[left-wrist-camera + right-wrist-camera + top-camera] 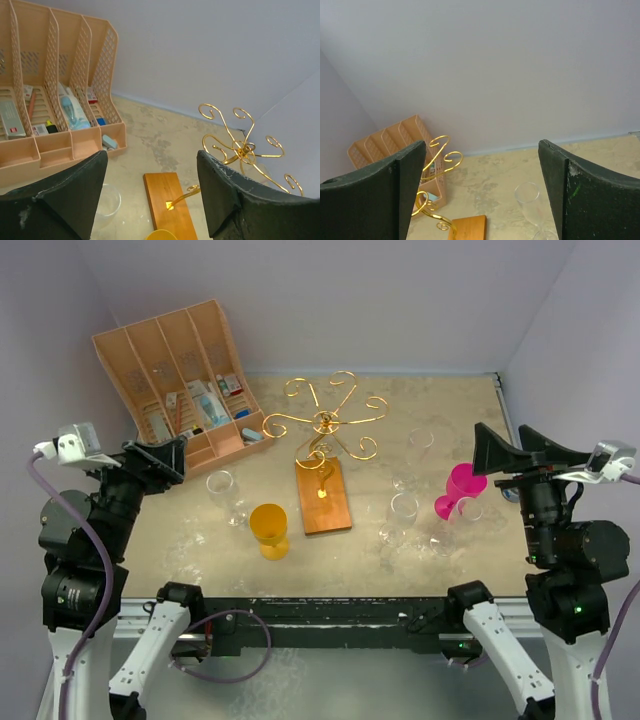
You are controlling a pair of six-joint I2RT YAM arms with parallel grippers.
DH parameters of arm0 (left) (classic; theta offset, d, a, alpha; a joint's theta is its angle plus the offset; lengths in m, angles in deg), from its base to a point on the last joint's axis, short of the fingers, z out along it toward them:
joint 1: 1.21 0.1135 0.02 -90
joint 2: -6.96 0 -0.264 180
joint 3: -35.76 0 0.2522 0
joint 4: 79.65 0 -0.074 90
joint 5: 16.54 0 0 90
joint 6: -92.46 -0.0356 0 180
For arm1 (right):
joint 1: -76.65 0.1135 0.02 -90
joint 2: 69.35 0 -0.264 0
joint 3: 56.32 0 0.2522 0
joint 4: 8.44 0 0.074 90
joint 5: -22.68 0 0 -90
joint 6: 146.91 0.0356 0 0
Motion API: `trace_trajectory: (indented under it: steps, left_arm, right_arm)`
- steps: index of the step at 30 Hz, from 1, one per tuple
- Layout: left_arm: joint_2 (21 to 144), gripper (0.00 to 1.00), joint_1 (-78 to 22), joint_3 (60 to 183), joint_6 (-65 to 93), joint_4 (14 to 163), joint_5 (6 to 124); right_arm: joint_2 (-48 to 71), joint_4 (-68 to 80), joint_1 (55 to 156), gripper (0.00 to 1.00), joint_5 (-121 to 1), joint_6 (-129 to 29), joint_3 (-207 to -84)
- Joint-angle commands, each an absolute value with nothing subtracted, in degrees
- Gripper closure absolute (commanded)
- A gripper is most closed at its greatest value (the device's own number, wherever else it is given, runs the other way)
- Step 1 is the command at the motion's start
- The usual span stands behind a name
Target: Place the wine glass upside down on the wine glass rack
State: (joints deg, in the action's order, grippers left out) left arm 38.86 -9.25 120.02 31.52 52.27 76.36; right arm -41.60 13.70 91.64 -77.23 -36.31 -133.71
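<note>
- Yellow-tinted goblet is standing nearest the arm bases, upright, just left of the rack's wooden base.
- Both pincers are hanging open and empty, the left pincer over the left edge of the surface and the right pincer over its right edge.
- Closest clear wine glass is standing upright just beside the left pincer, toward the middle. A pink glass is standing next to the right pincer, with more clear glasses between.
- Whichever is meant is likely going to be light, brittle and slippery. Gripping gently at the stem is looking safest, leaving the foot free for a scroll.
- Wine glass rack is waiting farther back, centred, well apart from both pincers.
- Tan organiser box is sitting in the far left corner.
</note>
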Motion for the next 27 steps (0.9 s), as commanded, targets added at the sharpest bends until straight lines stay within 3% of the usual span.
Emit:
trace_trajectory:
  steps: [1, 10, 15, 24, 27]
  left_arm:
    - [37.47, 0.3, -8.3, 117.67, 35.94, 56.14, 73.12]
    - [35.03, 0.29, -7.7, 111.79, 42.83, 57.15, 72.73]
    - [38.72, 0.3, -7.61, 113.97, 42.7, 54.29, 72.67]
    - [46.73, 0.32, -7.43, 126.1, 51.39, 52.83, 72.42]
    - [47.56, 0.32, -7.41, 127.03, 50.35, 52.97, 69.03]
  right_arm:
    - [-42.19, 13.46, 88.78, 0.04, -71.64, -32.54, -133.81]
    - [-38.72, 23.08, 86.38, 0.02, -71.87, -31.84, -139.09]
    - [-31.89, 35.36, 86.12, 0.13, -73.76, -31.84, -143.84]
    - [-17.72, 47.35, 86.0, 0.17, -74.77, -36.32, -150.27]
    - [-15.04, 44.89, 85.99, 0.25, -71.92, -37.73, -147.66]
